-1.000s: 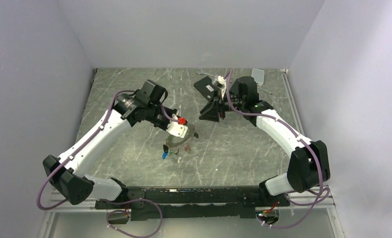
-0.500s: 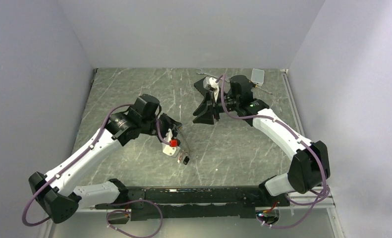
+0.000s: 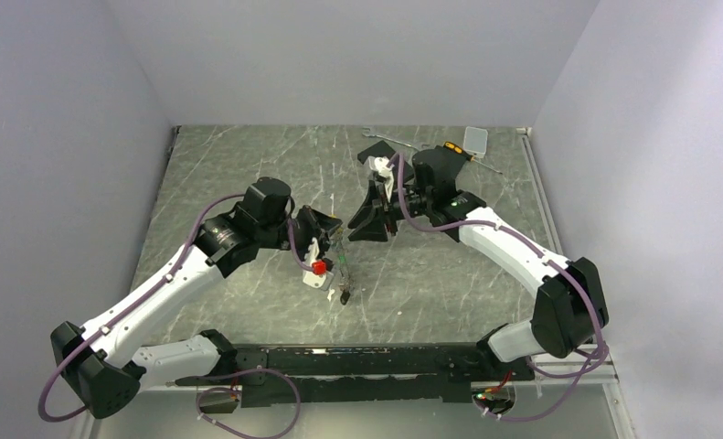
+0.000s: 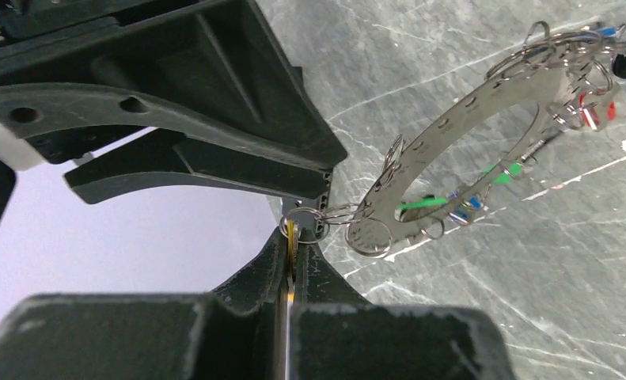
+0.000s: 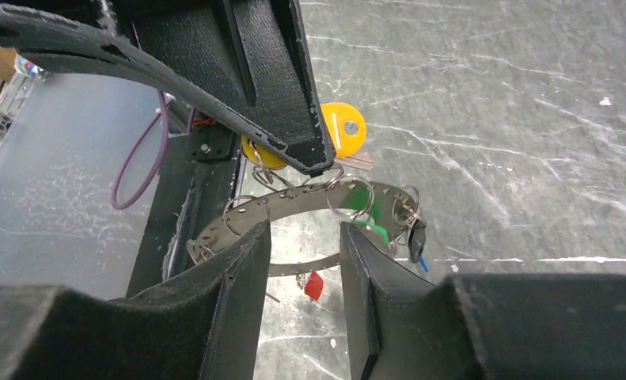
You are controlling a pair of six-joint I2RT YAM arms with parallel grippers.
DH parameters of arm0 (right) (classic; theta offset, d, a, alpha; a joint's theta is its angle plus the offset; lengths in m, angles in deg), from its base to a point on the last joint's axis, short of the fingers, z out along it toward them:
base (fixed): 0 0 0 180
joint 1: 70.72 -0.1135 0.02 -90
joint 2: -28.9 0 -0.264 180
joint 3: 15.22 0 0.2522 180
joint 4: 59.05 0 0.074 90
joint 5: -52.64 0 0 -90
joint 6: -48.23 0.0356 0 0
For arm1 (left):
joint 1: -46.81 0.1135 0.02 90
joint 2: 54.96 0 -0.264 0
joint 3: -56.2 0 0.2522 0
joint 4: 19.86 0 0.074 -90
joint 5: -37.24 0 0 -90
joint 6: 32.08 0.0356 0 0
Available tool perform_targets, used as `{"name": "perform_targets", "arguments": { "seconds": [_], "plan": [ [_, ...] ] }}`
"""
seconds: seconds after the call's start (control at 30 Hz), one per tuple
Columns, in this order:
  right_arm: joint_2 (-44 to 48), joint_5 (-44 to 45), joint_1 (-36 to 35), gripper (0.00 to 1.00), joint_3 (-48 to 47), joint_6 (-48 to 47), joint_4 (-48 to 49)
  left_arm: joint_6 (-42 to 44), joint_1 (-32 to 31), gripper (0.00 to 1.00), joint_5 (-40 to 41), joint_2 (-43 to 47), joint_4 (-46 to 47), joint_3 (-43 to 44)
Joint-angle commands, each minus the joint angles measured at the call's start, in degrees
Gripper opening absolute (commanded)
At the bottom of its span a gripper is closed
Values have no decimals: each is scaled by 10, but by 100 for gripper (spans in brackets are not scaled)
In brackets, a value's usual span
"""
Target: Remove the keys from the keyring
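1. Table (image 3: pixel 248 183): grey marble top beneath both grippers.
2. Left gripper (image 4: pixel 292 245): jaws pressed together, pinching the yellow key (image 5: pixel 346 127) edge-on. The key's head pokes out on either side of the finger in the right wrist view.
3. Right gripper (image 5: pixel 303 231): jaws spread partway with nothing clamped. Its tips are just beside the left tips.
4. Keyring (image 4: pixel 440 134): a flat perforated metal hoop held off the table. It hangs from the left jaws' tip and reaches away from them. Its near arc shows in the gap between the right jaws; can't tell if it touches them.
5. Other keys on the hoop, beyond both jaw tips: green (image 4: pixel 420 206), blue (image 4: pixel 472 202), red (image 4: pixel 602 111), black (image 5: pixel 417 233).
6. Small split ring (image 4: pixel 301 223): right at the left jaw tips, linking the yellow key to the hoop.
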Motion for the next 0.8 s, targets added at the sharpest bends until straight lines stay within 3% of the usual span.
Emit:
{"name": "perform_targets", "arguments": {
  "seconds": [0.0, 0.77],
  "plan": [
    [8, -22, -4, 41, 8, -19, 49, 12, -3, 0, -24, 19, 63, 0],
    [-14, -70, -6, 42, 70, 150, 293, 5, -3, 0, -40, 33, 90, -11]
  ]
}}
